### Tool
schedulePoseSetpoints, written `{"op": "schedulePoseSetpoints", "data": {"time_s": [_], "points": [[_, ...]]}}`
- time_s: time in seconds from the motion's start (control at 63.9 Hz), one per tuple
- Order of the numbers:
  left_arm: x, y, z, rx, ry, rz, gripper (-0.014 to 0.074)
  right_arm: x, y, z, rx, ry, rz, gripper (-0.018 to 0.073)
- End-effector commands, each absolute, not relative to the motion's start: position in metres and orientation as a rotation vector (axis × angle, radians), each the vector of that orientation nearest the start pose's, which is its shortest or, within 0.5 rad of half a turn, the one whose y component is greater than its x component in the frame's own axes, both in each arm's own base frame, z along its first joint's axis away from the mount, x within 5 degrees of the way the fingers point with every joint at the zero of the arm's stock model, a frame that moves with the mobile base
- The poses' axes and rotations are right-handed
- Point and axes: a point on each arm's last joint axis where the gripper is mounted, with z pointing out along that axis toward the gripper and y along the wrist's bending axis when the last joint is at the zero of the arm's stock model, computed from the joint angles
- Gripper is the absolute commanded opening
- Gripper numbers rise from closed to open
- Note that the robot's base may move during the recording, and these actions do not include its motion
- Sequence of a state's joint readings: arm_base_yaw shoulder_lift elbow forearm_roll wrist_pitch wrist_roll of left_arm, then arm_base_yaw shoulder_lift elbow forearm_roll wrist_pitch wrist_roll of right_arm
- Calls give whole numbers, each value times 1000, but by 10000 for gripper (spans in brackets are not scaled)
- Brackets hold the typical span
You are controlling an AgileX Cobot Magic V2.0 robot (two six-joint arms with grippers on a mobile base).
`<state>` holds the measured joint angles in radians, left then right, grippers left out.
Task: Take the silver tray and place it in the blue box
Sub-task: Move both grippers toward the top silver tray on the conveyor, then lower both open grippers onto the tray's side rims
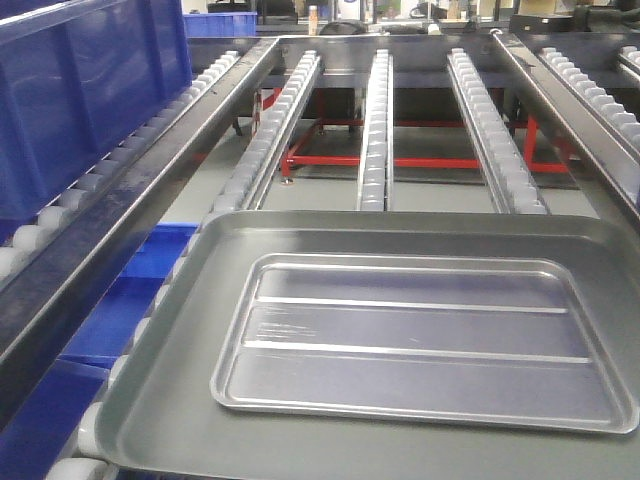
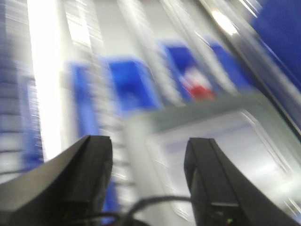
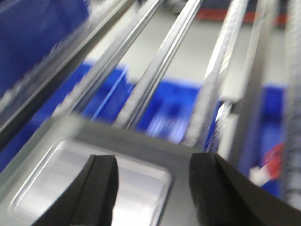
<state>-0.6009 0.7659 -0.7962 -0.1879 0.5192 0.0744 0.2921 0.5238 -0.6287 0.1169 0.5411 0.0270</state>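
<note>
The silver tray (image 1: 415, 340), shiny with two long ridges, lies flat inside a larger dull grey tray (image 1: 170, 400) on the roller rails. The blue box (image 1: 80, 90) stands on the left rollers at the upper left. Neither gripper shows in the front view. In the blurred left wrist view my left gripper (image 2: 148, 153) is open and empty above the silver tray's (image 2: 225, 146) left edge. In the blurred right wrist view my right gripper (image 3: 155, 172) is open and empty above the silver tray's (image 3: 70, 188) far right corner.
Several roller rails (image 1: 375, 130) run away from the trays over a grey floor. A red frame (image 1: 420, 160) stands below them. More blue bins (image 1: 130, 300) sit under the rails at the left. A steel side rail (image 1: 570, 110) runs along the right.
</note>
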Motion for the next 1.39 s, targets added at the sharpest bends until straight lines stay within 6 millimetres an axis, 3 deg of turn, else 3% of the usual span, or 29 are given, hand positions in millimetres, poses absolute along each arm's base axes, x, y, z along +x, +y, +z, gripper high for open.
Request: {"op": "schedulePoseSetpoints", "data": {"time_s": [0.0,0.172,0.391,0.61,0.861,0.955,1.377], "points": [[126,-123,373,651,1847,-645,284,111,45,347,-225,1871,381,467],[143,-167,344,753,2012,-700,284,136,58,335,-219,2022,430,467],[180,-193,327,752,2278,-607,284,164,72,303,-270,2398,399,467],[221,-215,304,526,2522,-387,284,198,77,287,-112,2567,298,467],[242,-233,285,413,2600,-364,284,226,77,270,93,2643,188,467],[247,-235,277,343,2621,-343,284,234,81,262,102,2664,181,467],[258,-249,251,334,2652,-359,284,253,90,241,116,2673,213,467]]}}
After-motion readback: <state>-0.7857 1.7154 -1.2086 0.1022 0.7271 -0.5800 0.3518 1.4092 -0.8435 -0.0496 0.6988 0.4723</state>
